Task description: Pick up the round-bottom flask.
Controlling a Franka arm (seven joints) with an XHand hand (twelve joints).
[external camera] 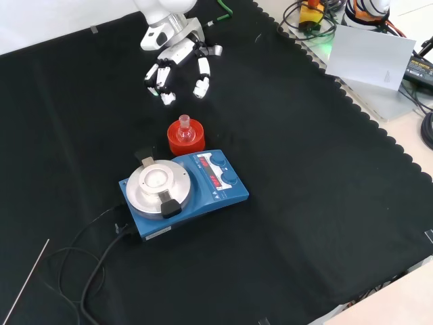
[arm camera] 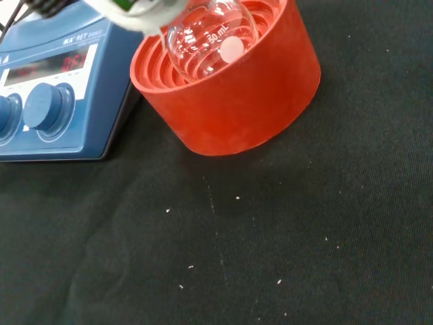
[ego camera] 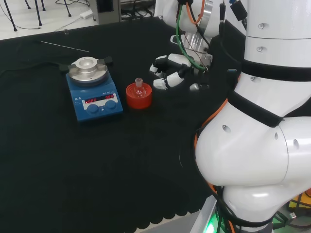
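The flask [ego camera: 139, 89] sits upright in its red stand [ego camera: 139, 96] on the desk [ego camera: 73, 165], just beside the blue hotplate [ego camera: 94, 89]. The hand [ego camera: 168, 73] hovers near it, fingers [external camera: 201, 85] released, holding nothing. Approach underway; grasp and lift remain.

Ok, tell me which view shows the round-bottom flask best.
The wrist view: the round-bottom flask sits close and large in the red ribbed stand, its clear bulb plain. In the head view and the front view it is small, mostly its neck above the stand.
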